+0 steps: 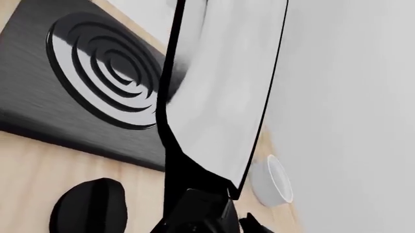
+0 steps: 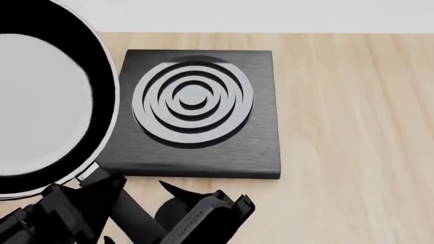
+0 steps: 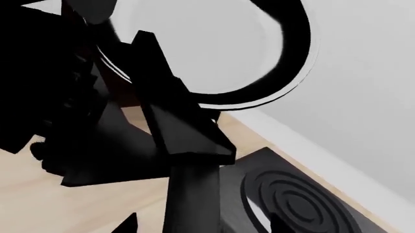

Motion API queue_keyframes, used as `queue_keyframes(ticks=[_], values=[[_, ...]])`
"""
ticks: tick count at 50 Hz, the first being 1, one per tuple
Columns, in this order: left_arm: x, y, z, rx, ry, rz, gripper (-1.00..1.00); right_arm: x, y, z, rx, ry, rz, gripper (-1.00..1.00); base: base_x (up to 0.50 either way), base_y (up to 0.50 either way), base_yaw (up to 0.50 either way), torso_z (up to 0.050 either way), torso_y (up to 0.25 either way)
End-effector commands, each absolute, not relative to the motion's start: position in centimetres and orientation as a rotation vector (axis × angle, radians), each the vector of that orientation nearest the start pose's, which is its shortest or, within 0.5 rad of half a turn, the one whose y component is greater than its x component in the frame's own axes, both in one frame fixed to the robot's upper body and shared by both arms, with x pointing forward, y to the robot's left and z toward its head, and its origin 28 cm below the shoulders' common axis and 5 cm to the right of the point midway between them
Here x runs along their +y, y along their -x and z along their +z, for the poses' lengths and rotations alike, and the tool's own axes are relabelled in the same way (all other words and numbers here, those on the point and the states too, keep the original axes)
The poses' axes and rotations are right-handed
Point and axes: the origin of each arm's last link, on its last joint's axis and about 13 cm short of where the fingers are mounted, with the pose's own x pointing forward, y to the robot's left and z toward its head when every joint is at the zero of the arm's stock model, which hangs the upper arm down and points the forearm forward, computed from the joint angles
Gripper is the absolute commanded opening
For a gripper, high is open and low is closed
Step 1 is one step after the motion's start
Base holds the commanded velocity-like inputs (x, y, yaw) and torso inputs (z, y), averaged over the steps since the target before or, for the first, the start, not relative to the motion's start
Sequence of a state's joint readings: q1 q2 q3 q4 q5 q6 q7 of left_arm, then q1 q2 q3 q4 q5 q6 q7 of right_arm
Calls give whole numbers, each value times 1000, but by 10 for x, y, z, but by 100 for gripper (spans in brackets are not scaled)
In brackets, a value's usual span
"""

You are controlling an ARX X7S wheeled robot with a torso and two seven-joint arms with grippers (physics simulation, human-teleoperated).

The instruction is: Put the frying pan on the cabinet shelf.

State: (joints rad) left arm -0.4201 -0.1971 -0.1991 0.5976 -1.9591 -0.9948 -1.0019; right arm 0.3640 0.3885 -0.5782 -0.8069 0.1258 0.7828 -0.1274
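The frying pan (image 2: 40, 101) hangs raised above the counter at the left of the head view, pale inside showing, its long black handle (image 2: 132, 216) slanting down to the right. My left gripper (image 2: 91, 185) is shut on the handle close to the pan's rim. The pan fills the left wrist view (image 1: 220, 87) just ahead of that gripper (image 1: 236, 221). My right gripper (image 2: 139, 213) is open, its fingers standing either side of the handle (image 3: 191, 194) with a gap showing. The pan also shows in the right wrist view (image 3: 214, 43). The cabinet shelf is out of view.
The square black hob (image 2: 196, 112) with concentric rings lies on the pale wooden counter (image 2: 352, 152), right of the pan; it also shows in the wrist views (image 1: 97, 73) (image 3: 292, 204). A white pot (image 1: 275, 179) stands by the pale wall. A dark rounded part (image 1: 87, 206) sits low beside the pan.
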Motion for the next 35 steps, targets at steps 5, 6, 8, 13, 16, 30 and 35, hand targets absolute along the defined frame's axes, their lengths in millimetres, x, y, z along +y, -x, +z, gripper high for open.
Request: queue_keyframes(ticks=[5,6,8,13,16,30,35], values=[[205,-200,221,286,843,-368,-100,-64,-198,162,-226,417,660,100,0,0,0,2,2],[206,-201,222,280,848,-370,-100,-64,-197,162,-228,415,656,100,0,0,0,0,0],[207,-202,223,268,858,-389,-100,-65,-197,162,-229,415,652,100,0,0,0,0,0],[211,-210,226,253,851,-391,-100,-66,-195,164,-233,415,644,100,0,0,0,0,2],[215,-219,232,244,862,-382,-100,-67,-193,167,-241,412,632,100,0,0,0,0,0],[240,-251,271,214,902,-342,-100,-75,-191,162,-213,379,511,100,0,0,0,1,1],[248,-262,282,224,933,-334,-100,-75,-191,158,-207,320,502,100,0,0,0,0,2]])
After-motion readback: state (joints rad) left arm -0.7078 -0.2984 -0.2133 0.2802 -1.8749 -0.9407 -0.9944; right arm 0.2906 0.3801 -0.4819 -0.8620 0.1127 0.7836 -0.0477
